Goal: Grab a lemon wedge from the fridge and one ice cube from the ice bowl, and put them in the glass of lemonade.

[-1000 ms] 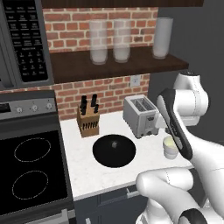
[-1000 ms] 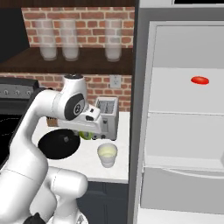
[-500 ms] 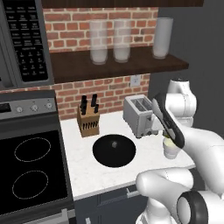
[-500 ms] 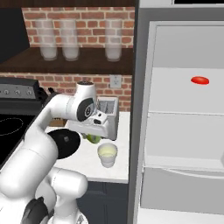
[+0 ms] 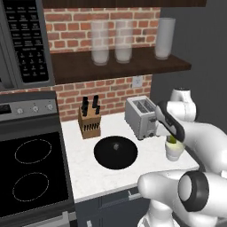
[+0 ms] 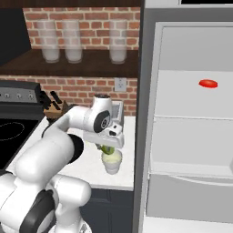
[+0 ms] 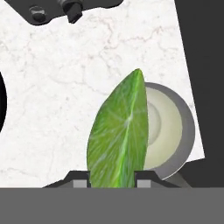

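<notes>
Hand view: hand (image 7: 112, 178) pinches one lemon wedge (image 7: 118, 135) above one glass of lemonade (image 7: 168, 127).

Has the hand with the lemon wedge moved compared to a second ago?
Yes. The hand, shut on the lemon wedge, has swung down; it now sits just above the glass of lemonade.

The gripper (image 5: 172, 138) hangs just above the glass of lemonade (image 5: 174, 152), seemingly pinching the lemon wedge (image 5: 171, 140); the ice bowl (image 5: 115, 152) sits nearby.
</notes>
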